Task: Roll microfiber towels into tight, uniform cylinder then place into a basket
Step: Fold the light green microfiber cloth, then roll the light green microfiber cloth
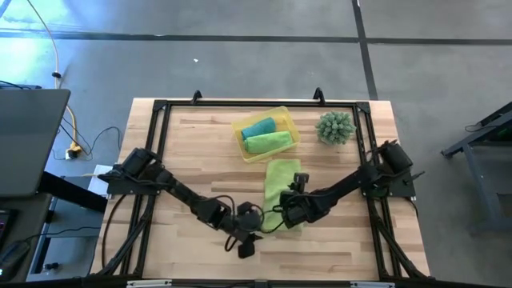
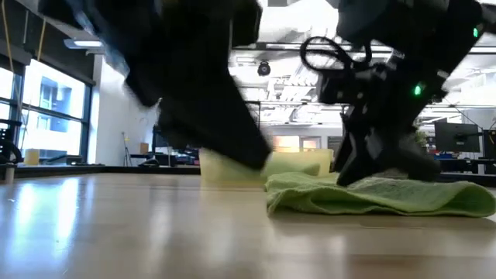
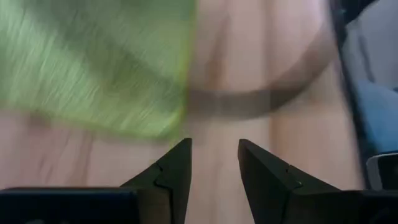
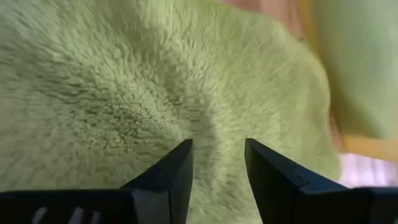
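A lime-green towel (image 1: pixel 282 190) is lying unrolled on the wooden surface (image 1: pixel 192 152), just in front of the yellow basket (image 1: pixel 290 120), which is holding 1 teal roll (image 1: pixel 258 128) and 1 lime-green roll (image 1: pixel 267 142). The right gripper (image 4: pixel 216 163) is hovering over the flat towel's middle, its fingers spread with nothing between them. The left gripper (image 3: pixel 214 163) is sitting over bare wood just beside the towel's corner, fingers likewise parted and empty. A spiky green plant (image 1: pixel 335 127) is standing beside the basket.
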Available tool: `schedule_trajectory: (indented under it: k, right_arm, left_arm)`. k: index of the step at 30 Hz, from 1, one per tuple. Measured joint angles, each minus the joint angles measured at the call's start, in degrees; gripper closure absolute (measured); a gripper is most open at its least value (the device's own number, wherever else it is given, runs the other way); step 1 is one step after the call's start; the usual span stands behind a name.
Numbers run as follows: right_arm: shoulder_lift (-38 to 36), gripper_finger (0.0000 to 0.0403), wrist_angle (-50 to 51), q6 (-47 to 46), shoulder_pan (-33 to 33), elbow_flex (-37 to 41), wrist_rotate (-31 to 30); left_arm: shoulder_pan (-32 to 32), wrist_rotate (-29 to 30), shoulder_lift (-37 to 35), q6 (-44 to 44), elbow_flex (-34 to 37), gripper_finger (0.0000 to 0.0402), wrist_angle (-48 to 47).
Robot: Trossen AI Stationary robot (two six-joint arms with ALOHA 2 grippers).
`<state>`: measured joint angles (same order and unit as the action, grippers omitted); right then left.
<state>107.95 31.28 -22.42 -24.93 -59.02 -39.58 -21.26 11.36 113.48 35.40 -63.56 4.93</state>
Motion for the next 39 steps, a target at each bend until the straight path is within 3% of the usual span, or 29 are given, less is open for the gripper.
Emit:
schedule_trajectory:
  k: [6,10,15,20,24,31,34,39]
  right_arm:
    - [-7.23,0.0266,10.09,-2.23,-0.31,-0.02,-0.52]
    - [-11.33,0.0266,16.24,-2.59,-1.93,-0.04,1.15]
    - [-14.46,0.0266,20.05,-4.81,-6.8,1.34,4.24]
    - [-18.76,0.0266,13.15,-13.65,-13.35,10.99,4.7]
    - [-22.71,0.0266,-2.21,-16.35,-17.18,18.71,4.95]
    - [-23.7,0.0266,-27.77,5.39,-19.43,26.97,13.94]
    - [-23.26,0.0266,-30.14,9.05,-19.12,27.89,13.99]
    - [-23.26,0.0257,-30.7,11.3,-18.56,27.93,13.64]
  left_arm:
    - [0.2,1.75,-0.37,-16.27,-0.28,0.0282,2.09]
    - [0.51,7.38,-0.53,-26.17,-0.34,0.0282,2.4]
    - [1.49,9.43,-0.56,-28.75,-0.34,0.0282,2.36]
    - [2.19,7.8,-0.56,-28.13,-0.34,0.0282,2.16]
    - [2.19,7.45,-0.56,-28.14,-0.34,0.0282,2.08]
    - [2.21,1.53,1.73,-31.72,-0.39,0.0282,1.89]
    - [2.12,1.28,3.0,-36.52,-0.39,0.0282,2.14]
    - [2.14,2.54,3.16,-35.79,-0.39,0.0278,2.11]
